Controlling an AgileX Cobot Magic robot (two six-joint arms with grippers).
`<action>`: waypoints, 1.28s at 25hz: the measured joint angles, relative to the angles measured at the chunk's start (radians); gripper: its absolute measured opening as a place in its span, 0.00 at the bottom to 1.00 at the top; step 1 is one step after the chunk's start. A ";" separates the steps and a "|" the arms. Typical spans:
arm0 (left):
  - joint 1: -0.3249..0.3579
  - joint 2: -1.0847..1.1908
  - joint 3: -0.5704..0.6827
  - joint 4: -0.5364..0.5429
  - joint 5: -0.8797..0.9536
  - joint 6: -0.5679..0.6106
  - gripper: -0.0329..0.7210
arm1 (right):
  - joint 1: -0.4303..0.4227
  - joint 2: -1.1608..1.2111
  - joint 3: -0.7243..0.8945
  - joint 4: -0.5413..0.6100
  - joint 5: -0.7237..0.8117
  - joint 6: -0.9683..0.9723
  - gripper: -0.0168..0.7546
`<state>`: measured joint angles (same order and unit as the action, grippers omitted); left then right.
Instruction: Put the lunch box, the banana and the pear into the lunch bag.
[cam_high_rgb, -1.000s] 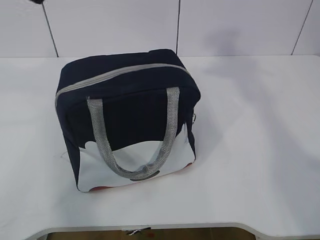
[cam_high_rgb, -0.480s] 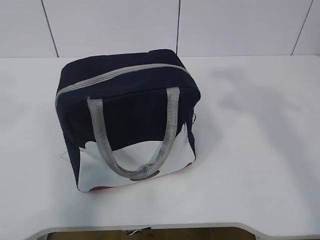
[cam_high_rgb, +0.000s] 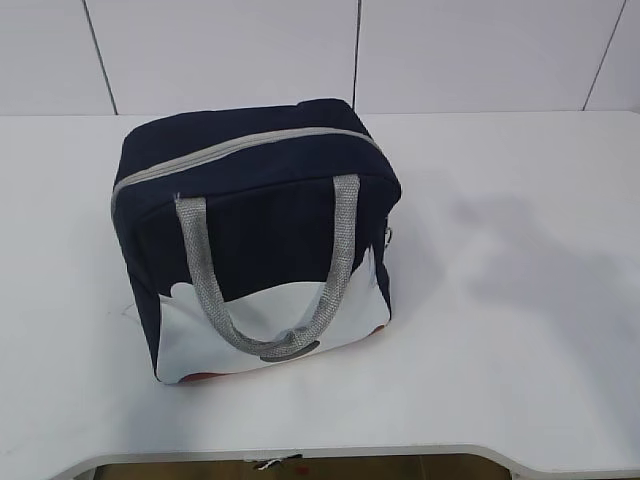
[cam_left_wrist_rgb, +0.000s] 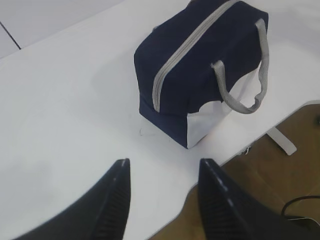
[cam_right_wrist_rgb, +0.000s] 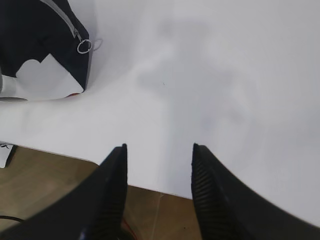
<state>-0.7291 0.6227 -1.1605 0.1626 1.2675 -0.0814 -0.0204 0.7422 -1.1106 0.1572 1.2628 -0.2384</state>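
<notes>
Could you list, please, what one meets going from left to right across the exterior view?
Bare white table → lunch bag, zipper closed along its top, with its left handle strap → its right handle strap → the ring pull at the bag's right edge → bare table with a faint shadow.

Zipped navy lunch bag (cam_left_wrist_rgb: 200, 75) on white table (cam_left_wrist_rgb: 65, 110), beyond spread, empty left claw (cam_left_wrist_rgb: 162, 175).
</notes>
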 joint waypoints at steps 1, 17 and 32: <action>0.000 -0.031 0.028 0.000 0.000 0.000 0.48 | 0.000 -0.030 0.012 0.000 0.000 0.000 0.48; 0.000 -0.401 0.426 -0.027 -0.020 0.000 0.46 | 0.000 -0.416 0.270 0.006 0.004 -0.051 0.48; 0.000 -0.611 0.640 -0.045 -0.131 -0.002 0.46 | 0.000 -0.761 0.570 -0.020 -0.005 -0.055 0.48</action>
<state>-0.7291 0.0114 -0.5205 0.1172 1.1362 -0.0832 -0.0204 -0.0183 -0.5411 0.1368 1.2576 -0.2934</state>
